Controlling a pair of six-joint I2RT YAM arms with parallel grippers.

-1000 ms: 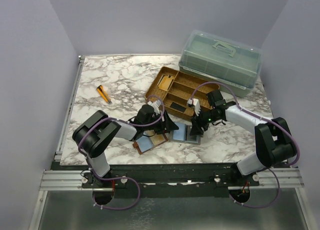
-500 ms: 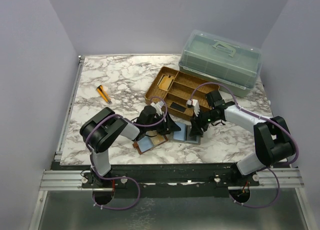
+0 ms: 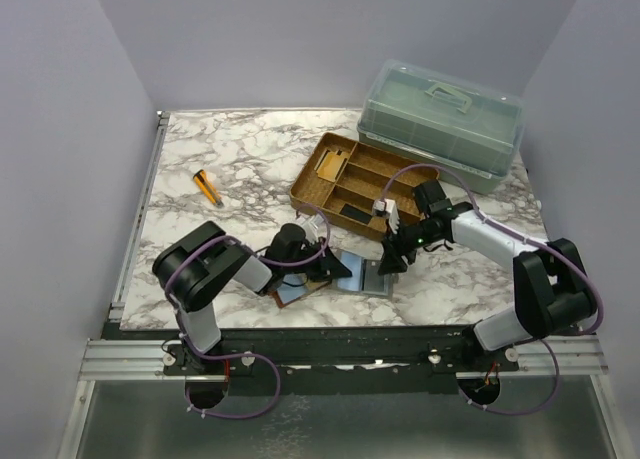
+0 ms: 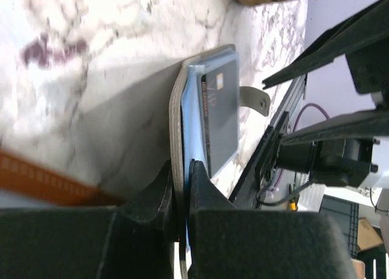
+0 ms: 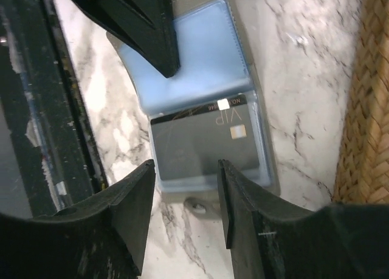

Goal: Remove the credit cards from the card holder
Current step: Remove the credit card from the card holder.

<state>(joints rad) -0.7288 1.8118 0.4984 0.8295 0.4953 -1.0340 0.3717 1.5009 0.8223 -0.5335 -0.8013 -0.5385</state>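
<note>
The reddish-brown card holder (image 3: 288,292) lies open near the table's front edge, its blue panel up, partly under my left arm. A strip of its brown edge (image 4: 36,180) shows in the left wrist view. Just right of it lies a blue-grey folder (image 3: 368,277) with a dark VIP card (image 5: 203,142) in one pocket. My left gripper (image 3: 335,269) is shut on the edge of that folder's other panel (image 4: 177,118). My right gripper (image 5: 185,166) stands open just above the folder's tab end (image 5: 196,205), touching nothing.
A woven brown tray (image 3: 325,184) with a small black case (image 3: 352,214) sits behind the grippers. A clear lidded box (image 3: 440,119) stands at the back right. An orange and black object (image 3: 208,187) lies at the left. The black front rail (image 5: 36,109) runs close by.
My left gripper has closed on the blue-grey folder's panel edge and drawn slightly toward the front. The folder has shifted a little with it. The right gripper has barely moved.
</note>
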